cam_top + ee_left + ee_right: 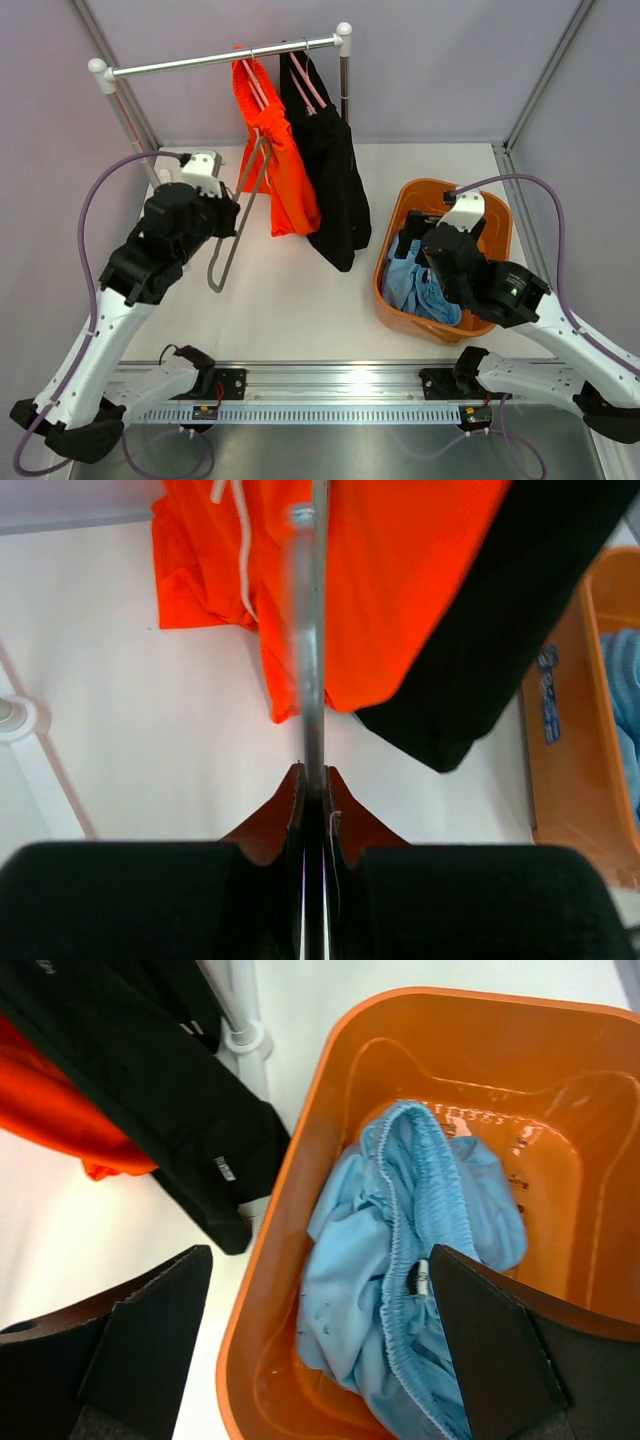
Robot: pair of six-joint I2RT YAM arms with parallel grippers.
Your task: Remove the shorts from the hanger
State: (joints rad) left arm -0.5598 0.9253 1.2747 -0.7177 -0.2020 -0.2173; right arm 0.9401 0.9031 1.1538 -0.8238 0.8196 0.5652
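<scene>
Orange shorts (280, 170) and black shorts (335, 180) hang on pink hangers from the rack rod (200, 62). Light blue shorts (415, 285) lie in the orange basket (400, 215). My left gripper (233, 217) is shut on the thin bar of a bare grey hanger (240, 225), which slants from the orange shorts down towards the table. In the left wrist view the gripper (313, 780) pinches that bar (310, 660), with the orange shorts (390, 590) and black shorts (500, 650) behind. My right gripper (320, 1320) is open and empty above the light blue shorts (400, 1260) in the basket (290, 1190).
The rack's two uprights (130, 125) stand at the back of the white table (290, 300). Frame posts and grey walls close in the back and sides. The rail with the arm bases (330, 385) runs along the near edge.
</scene>
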